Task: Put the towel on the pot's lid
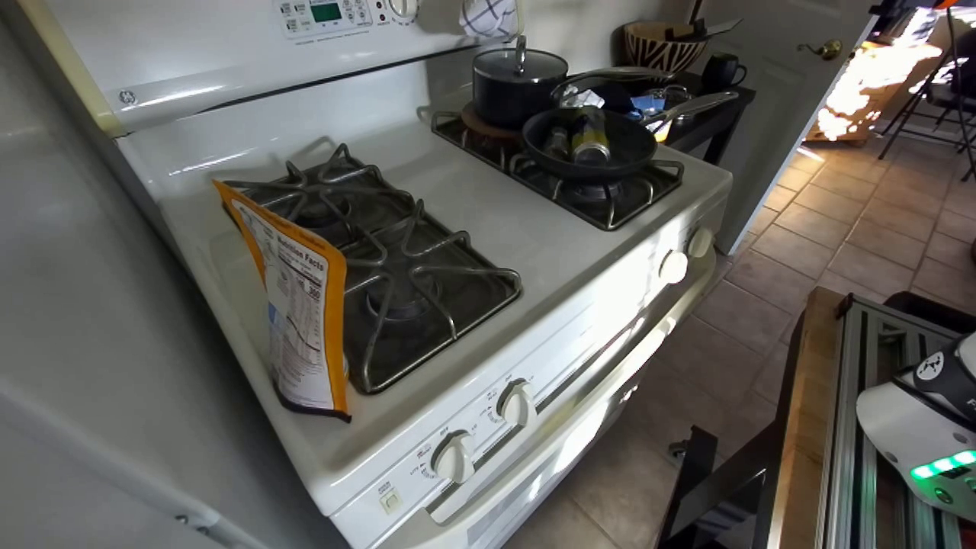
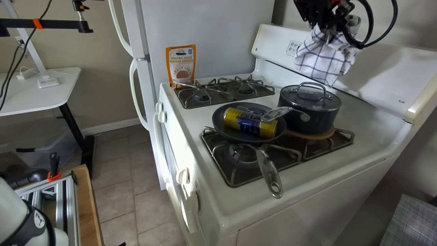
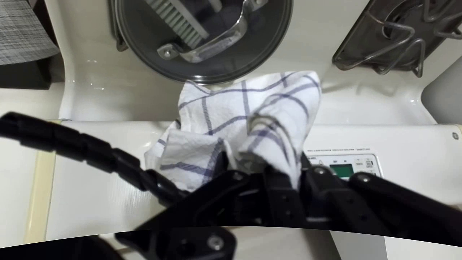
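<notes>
The towel is white with blue-purple checks. It hangs bunched from my gripper in an exterior view (image 2: 324, 59) and fills the middle of the wrist view (image 3: 223, 108). My gripper (image 2: 329, 25) is shut on the towel; in the wrist view its dark fingers (image 3: 265, 164) are partly hidden by the folds. The dark pot (image 2: 309, 119) stands on the stove with its glass lid (image 2: 307, 97) on; the lid also shows in the wrist view (image 3: 216, 68). The towel hangs above and behind the lid, near the stove's back panel, and looks apart from the lid handle (image 3: 220, 43).
A skillet (image 2: 218, 119) holding a yellow and blue can (image 2: 251, 123) sits beside the pot. The pot's long handle (image 2: 278, 112) reaches over it. An orange mango bag (image 2: 181, 65) stands at the far burners. The stove's back panel (image 3: 108, 162) is close behind the towel.
</notes>
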Robot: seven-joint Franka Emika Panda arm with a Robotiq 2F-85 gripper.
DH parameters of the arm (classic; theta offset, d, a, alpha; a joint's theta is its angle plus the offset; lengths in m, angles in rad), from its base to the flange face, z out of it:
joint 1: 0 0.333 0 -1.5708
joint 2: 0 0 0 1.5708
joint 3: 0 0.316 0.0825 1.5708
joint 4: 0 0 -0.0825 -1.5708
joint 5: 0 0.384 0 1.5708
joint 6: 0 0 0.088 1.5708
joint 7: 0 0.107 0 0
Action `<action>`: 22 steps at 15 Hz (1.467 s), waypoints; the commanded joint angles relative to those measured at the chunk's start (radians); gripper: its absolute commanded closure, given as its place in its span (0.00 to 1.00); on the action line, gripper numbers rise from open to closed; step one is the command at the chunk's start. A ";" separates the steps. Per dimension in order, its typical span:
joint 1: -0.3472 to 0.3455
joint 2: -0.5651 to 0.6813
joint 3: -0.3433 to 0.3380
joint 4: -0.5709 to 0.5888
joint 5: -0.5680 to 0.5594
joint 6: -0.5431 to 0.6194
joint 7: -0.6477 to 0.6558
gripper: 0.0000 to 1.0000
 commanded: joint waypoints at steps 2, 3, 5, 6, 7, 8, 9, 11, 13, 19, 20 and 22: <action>-0.016 0.032 0.021 -0.023 -0.010 -0.035 0.032 0.99; -0.016 0.030 0.023 -0.038 -0.013 -0.039 0.038 0.99; -0.018 0.029 0.027 -0.062 -0.014 -0.053 0.041 0.99; -0.016 0.027 0.026 -0.078 -0.026 -0.051 0.052 0.99; -0.015 0.017 0.025 -0.096 -0.032 -0.047 0.061 0.99; -0.015 0.000 0.021 -0.113 -0.046 -0.044 0.076 0.99; -0.014 -0.008 0.019 -0.127 -0.057 -0.037 0.089 0.99; -0.016 -0.040 0.013 -0.155 -0.089 -0.022 0.123 0.99; -0.019 -0.066 0.009 -0.174 -0.104 -0.009 0.151 0.99; -0.016 -0.073 0.005 -0.205 -0.137 0.070 0.233 0.99; -0.016 -0.061 0.006 -0.205 -0.131 0.083 0.243 0.99; -0.013 -0.041 0.009 -0.208 -0.135 0.103 0.273 0.99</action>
